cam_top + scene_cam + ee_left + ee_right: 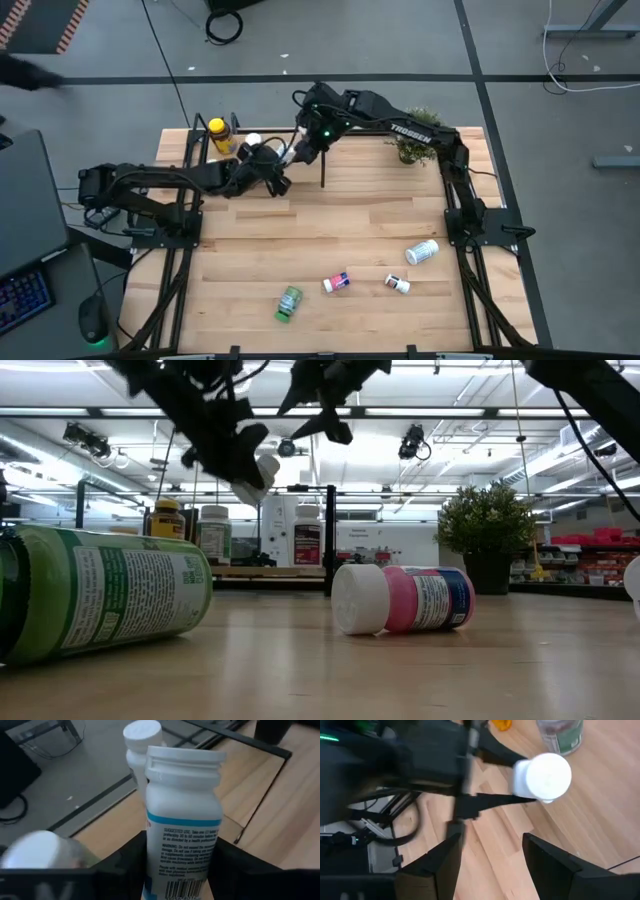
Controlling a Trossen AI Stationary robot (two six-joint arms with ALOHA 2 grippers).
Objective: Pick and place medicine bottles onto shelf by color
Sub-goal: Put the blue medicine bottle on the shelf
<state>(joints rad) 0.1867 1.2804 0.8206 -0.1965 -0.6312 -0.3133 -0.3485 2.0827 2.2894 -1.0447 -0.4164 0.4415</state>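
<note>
Up near the desk's far left, a smooth white plastic pill bottle with a blue-banded label sits clamped between the left gripper's jaws, its ribbed cap pointing away from the wrist, held in the air above the low pale wooden shelf with thin black rod posts. On that shelf stand an amber bottle with a yellow cap and other white-capped bottles. The left arm reaches in low from the desk's left edge, elbow bent. The right gripper hangs just beside the held bottle, jaws apart and empty, its arm stretched across from the right. On the planked wooden desk near its front edge lie a green bottle, a pink-labelled one and two white ones. A leafy potted plant stands at the back.
</note>
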